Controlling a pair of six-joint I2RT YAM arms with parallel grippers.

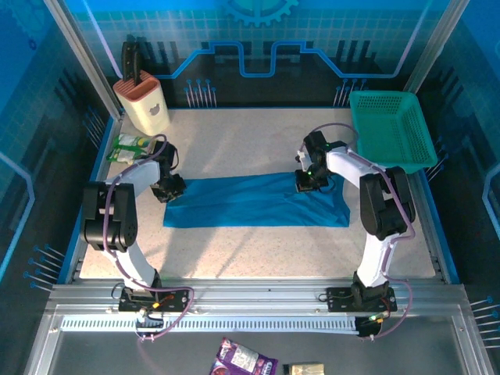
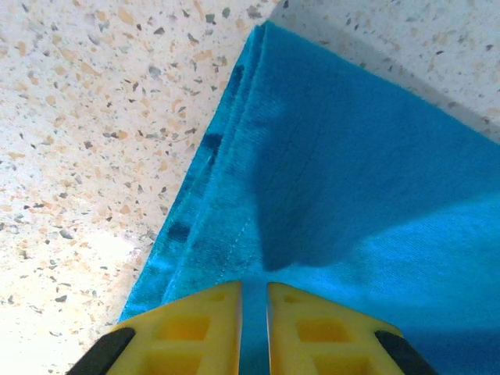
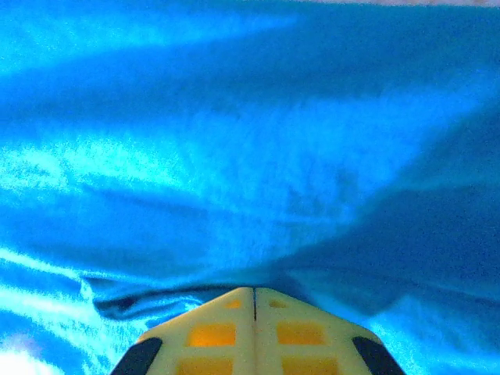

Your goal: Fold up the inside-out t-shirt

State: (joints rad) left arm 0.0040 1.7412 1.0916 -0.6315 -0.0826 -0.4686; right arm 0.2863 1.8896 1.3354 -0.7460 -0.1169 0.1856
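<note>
Starting at the near edge, we see a purple packet (image 1: pixel 244 361) lying below the rail where both arm bases are bolted, and beyond it the bare speckled table (image 1: pixel 250 258). Across the middle of the table lies the inside-out t-shirt (image 1: pixel 258 201), gathered into a long blue band running left to right. The left gripper (image 1: pixel 170 190) sits at the band's far left corner; in the left wrist view its yellow fingers (image 2: pixel 207 324) stand nearly closed, with the blue cloth showing through the narrow slit between them beside a stitched hem. The right gripper (image 1: pixel 306 181) sits on the band's far edge toward its right end; in the right wrist view its fingers (image 3: pixel 211 334) are pressed together on a small ruck of cloth raised at their tips. Farthest away we find a green packet (image 1: pixel 129 146) and a beige holder (image 1: pixel 143 103) at the left, and a teal mesh basket (image 1: pixel 391 129) at the right corner.
</note>
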